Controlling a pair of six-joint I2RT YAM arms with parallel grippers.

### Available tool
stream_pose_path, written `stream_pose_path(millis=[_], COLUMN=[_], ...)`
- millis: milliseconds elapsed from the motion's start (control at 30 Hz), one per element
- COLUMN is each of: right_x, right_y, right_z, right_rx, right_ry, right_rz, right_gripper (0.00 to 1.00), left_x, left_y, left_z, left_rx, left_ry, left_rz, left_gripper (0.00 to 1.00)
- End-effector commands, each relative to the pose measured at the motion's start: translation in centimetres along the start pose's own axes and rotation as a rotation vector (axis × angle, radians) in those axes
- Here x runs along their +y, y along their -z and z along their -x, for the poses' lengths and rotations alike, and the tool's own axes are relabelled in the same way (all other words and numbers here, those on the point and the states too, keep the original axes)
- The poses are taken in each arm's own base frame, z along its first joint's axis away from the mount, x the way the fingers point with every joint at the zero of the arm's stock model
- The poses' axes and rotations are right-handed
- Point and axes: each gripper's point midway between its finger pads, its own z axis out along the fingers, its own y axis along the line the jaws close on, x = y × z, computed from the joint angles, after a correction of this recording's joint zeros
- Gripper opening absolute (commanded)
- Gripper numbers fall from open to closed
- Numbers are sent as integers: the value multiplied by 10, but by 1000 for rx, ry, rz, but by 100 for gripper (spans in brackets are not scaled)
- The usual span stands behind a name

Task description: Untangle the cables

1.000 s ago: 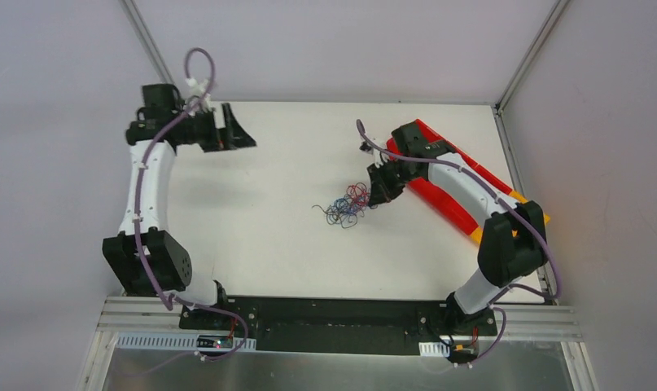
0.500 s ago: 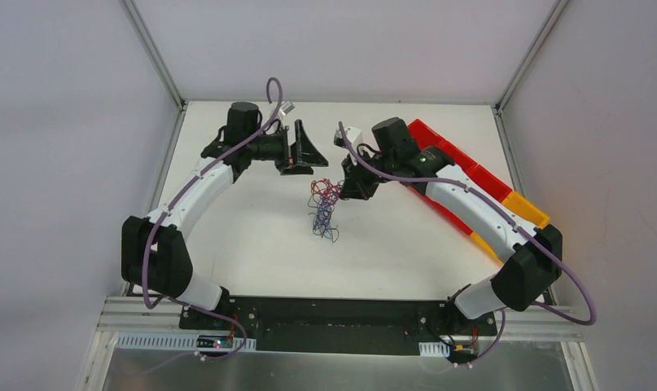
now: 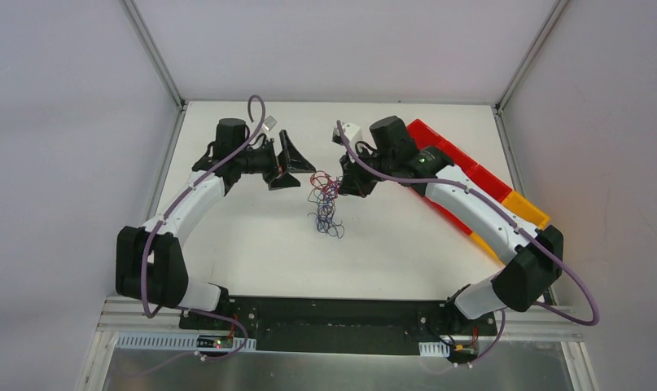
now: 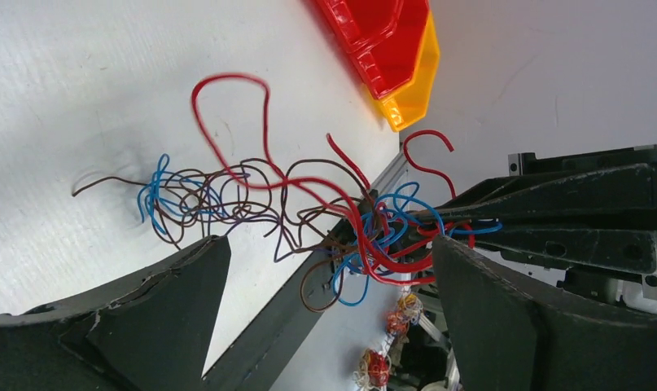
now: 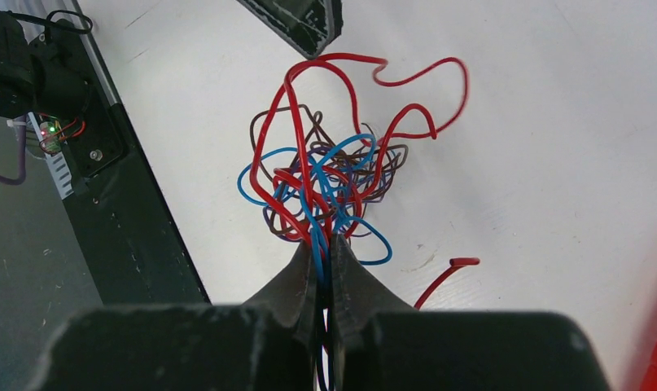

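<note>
The right gripper (image 5: 323, 248) is pinching several strands of the cables (image 5: 325, 175) between fingers pressed together, and the red, blue and dark wires are hanging from it as one curly tangle just above the middle of the top view, trailing down toward the white table (image 3: 251, 244). The left gripper (image 3: 296, 169) is standing spread wide just left of that tangle, gripping nothing; in its own wrist view the wires are showing in the gap between its two fingers. Red and yellow bins (image 3: 471, 175) are lying along the table's right side, behind the right arm.
</note>
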Motion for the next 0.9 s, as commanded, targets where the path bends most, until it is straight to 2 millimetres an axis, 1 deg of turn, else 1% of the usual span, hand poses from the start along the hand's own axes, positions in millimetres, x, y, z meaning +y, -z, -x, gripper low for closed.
stream_pose_path(millis=[0,67,167,233,300,333,367,400,467,500,533,567,633,700,800,833,867], right_x=[9,13,21,22,20,18,16,14,9,5,0,-5,-18,-29,-38,-38,-36], right_y=[15,15,13,11,7,4,2,-2,-9,-12,-14,-16,-15,-19,-31,-36,-41], right_z=[24,28,33,37,40,43,47,49,51,51,48,43,27,1,-36,-46,-53], right_rx=[-83,-92,-99,-101,-104,-112,-121,-125,-119,-112,-102,-87,-55,-2,94,125,148], right_ry=[23,19,11,-6,-16,-21,-26,-32,-59,-87,-115,-147,-221,-289,-359,-387,-410], right_rz=[3,20,57,71,73,68,69,73,80,81,78,75,63,32,-12,-12,-5], right_gripper=[0,0,0,0,0,0,0,0,1,7,15,25,46,62,69,70,70], left_x=[-15,-19,-33,-43,-47,-45,-42,-37,-19,-10,2,15,47,87,137,147,156], left_y=[8,0,-12,-21,-28,-30,-33,-36,-39,-37,-34,-30,-20,-7,2,3,4], left_z=[-10,-12,-10,-15,-24,-27,-29,-30,-28,-23,-16,-10,4,15,13,11,9], left_rx=[-18,-14,-21,9,47,57,63,64,40,17,-13,-43,-99,-159,-203,-206,-205], left_ry=[-90,-126,-183,-208,-216,-206,-184,-152,-85,-49,-12,28,122,240,352,370,383], left_rz=[-19,-34,-94,-134,-155,-158,-164,-163,-155,-146,-123,-93,-33,37,142,165,185], left_gripper=[99,99,99,99,96,91,83,70,46,30,13,0,0,0,0,0,0])
